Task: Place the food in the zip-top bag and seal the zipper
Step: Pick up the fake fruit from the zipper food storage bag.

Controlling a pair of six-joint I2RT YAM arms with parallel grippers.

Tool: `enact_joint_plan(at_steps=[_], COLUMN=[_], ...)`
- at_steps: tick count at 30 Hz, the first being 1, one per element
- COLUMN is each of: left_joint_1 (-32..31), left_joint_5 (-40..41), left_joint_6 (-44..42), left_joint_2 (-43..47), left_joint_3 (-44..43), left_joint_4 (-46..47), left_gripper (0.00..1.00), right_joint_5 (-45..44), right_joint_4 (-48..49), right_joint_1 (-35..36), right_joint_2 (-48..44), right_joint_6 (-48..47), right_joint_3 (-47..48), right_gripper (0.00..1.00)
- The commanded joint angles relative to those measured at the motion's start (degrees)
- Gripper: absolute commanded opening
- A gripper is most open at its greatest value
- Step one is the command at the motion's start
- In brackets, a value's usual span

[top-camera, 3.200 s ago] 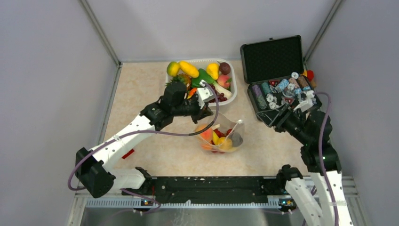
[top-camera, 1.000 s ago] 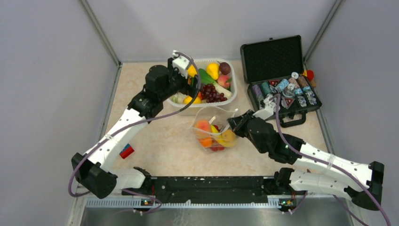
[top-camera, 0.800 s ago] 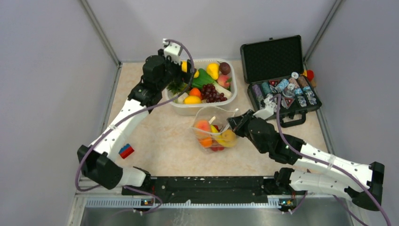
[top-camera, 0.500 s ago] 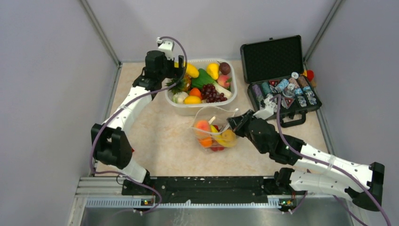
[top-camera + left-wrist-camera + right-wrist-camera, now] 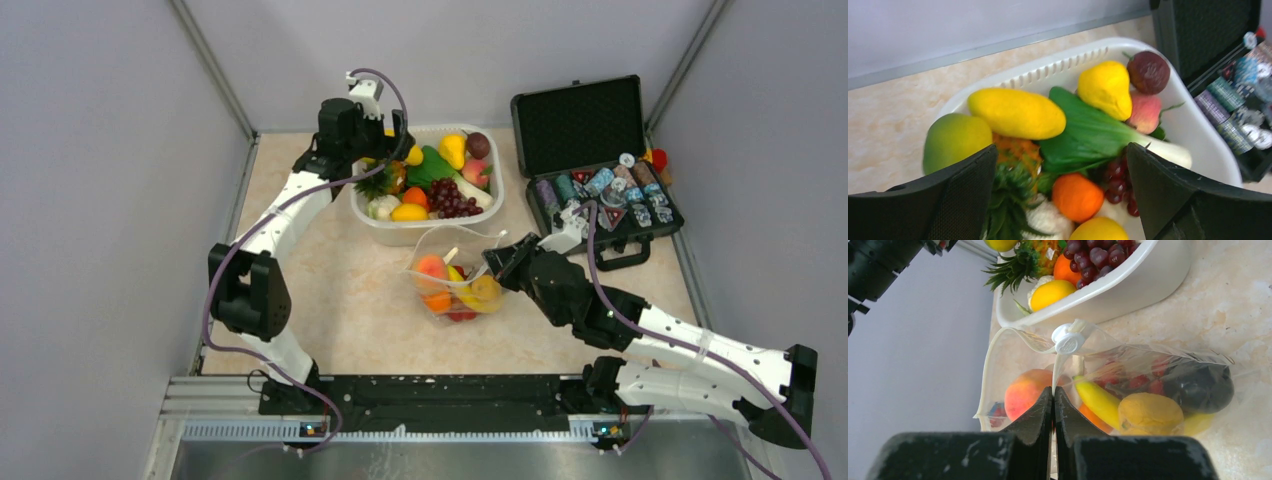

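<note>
The zip-top bag (image 5: 455, 288) lies in front of the white tub (image 5: 425, 232), mouth partly open. Food shows through it: a peach (image 5: 1025, 390), a banana (image 5: 1100, 400), a yellow fruit (image 5: 1150, 412), strawberries (image 5: 1148, 382) and a large dark round fruit. My right gripper (image 5: 1053, 390) is shut on the zipper (image 5: 1058, 367), just below its white slider (image 5: 1069, 340); from above it (image 5: 495, 262) sits at the bag's right edge. My left gripper (image 5: 1062, 147) hangs open over the tub's (image 5: 1193, 130) far left corner (image 5: 390, 140), holding nothing, above more toy food such as an orange (image 5: 1077, 196).
The tub also holds a green mango (image 5: 955, 140), a yellow mango (image 5: 1015, 112), a leafy green (image 5: 1088, 135), red grapes (image 5: 452, 197) and a pineapple (image 5: 1013, 190). An open black case (image 5: 590, 125) with chips stands at the back right. Grey walls close in both sides.
My left arm has swung up and back to the tub's far left corner, gripper now open. My right arm came from the case to the bag earlier and has held still since.
</note>
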State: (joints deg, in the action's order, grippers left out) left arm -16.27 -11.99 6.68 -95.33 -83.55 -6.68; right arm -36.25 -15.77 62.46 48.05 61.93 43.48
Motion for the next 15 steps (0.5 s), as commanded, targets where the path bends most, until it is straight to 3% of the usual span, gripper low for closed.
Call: enact_joint_plan(at_steps=[1,7,15], left_joint_1=[-0.1,-1.6,-4.4], left_joint_5=[-3.3,-0.4,-3.4], left_joint_6=[10.1,18.1,11.0], left_joint_2=[-5.8,-8.2,-9.0], left_joint_3=[-5.4,-2.8,-5.1], left_joint_4=[3.4,8.2,5.2], left_gripper=[0.95,0.93,0.95], right_joint_5=[-1.0,-0.9,-1.3], right_joint_4=[2.9,2.4,2.8], right_joint_1=[0.4,0.3,0.4], right_joint_2=[-0.2,-0.2,-0.4], right_joint_6=[-0.9,-1.0,-1.2], right_joint_3=[0.2,0.6,0.5], right_gripper=[0.00,0.00,0.00])
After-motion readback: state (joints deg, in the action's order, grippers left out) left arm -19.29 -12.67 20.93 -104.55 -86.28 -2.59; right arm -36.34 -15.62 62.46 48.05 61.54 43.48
